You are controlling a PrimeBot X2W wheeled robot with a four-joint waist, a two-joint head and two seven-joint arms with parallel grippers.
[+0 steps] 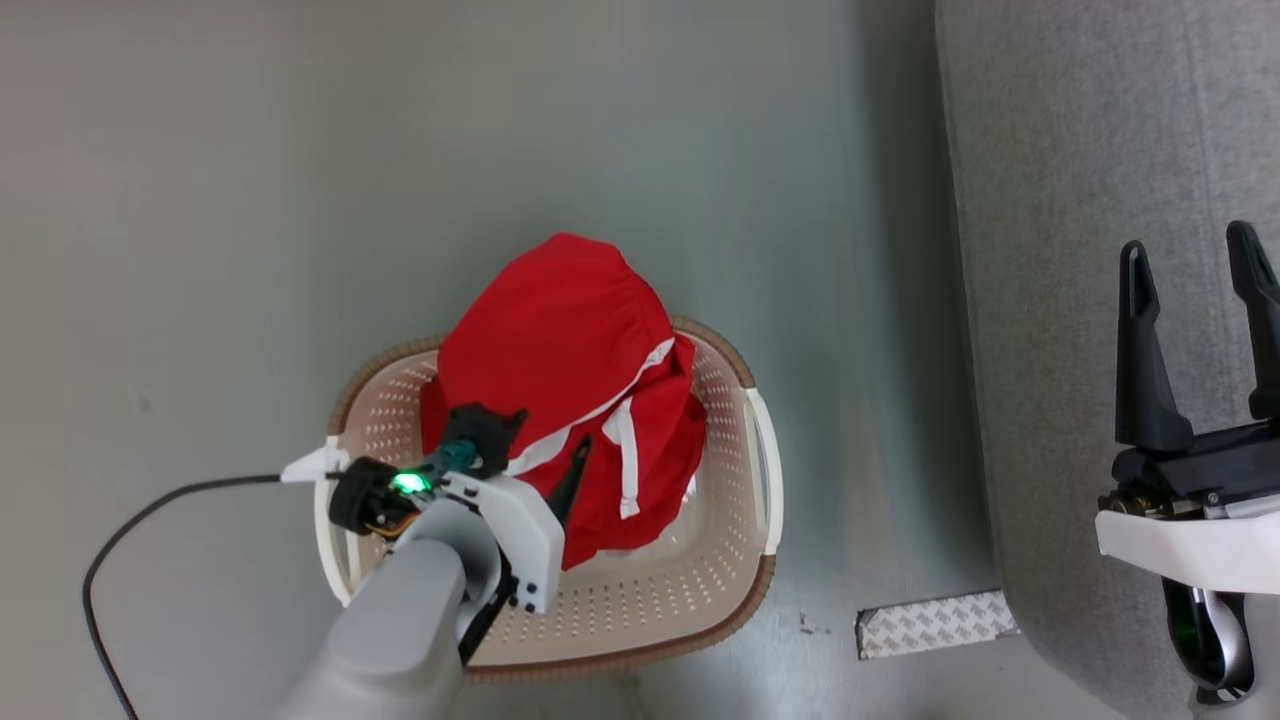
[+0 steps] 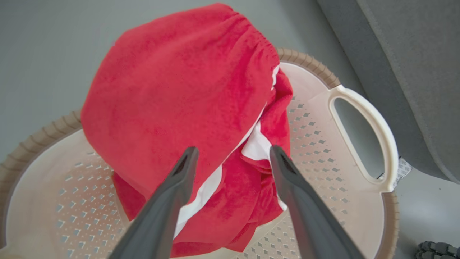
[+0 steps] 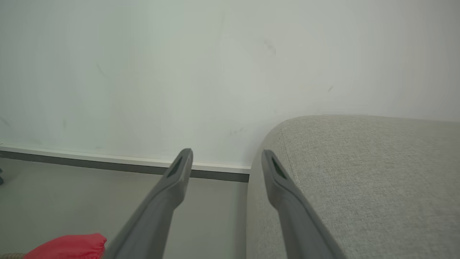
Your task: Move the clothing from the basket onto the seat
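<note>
Left claw open over the red clothing in the basket; right claw open above the sofa.

The left claw's two fingers are spread apart over the heap, one on each side of a white band, and they grip nothing. Whether they touch the fabric cannot be told. The clothing is piled high in the basket's far half and bulges over the brown rim. The basket stands on the grey floor near the sofa, to its left, with a white handle facing it. The right claw, wide and empty, hangs over the sofa's edge. A black cable lies on the floor left of the basket.
</note>
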